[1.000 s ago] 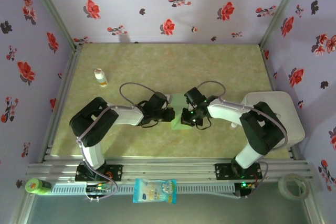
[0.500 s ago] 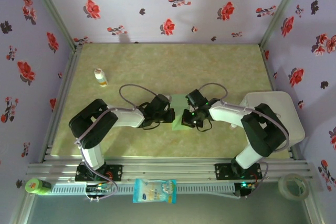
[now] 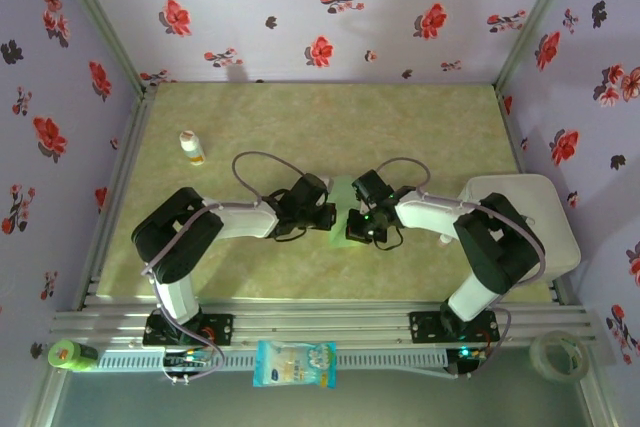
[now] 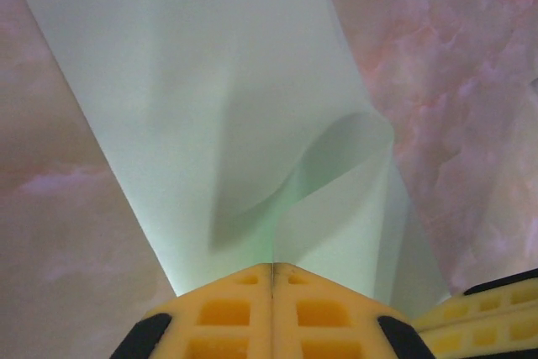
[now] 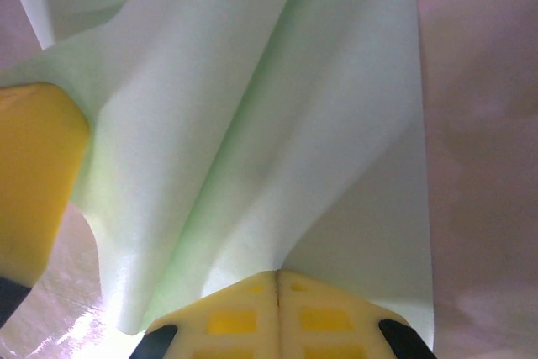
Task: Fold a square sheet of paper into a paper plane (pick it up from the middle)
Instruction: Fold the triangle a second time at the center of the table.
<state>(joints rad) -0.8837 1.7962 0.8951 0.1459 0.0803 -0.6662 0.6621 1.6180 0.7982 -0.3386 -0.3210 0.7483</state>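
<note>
Left gripper [image 4: 271, 271]: jaws were seen pressed together, with the square sheet of paper [image 4: 227, 107] pinched at its edge.
Right gripper [image 5: 277, 275]: jaws were likewise closed on the same sheet.
Paper: was held buckled and creased between both grippers, above the middle of the table [image 3: 420, 127].

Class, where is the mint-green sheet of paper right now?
In the top view, the square sheet of paper is over the middle of the table, pinched between the left gripper and right gripper, whose jaws are shut on it.
</note>
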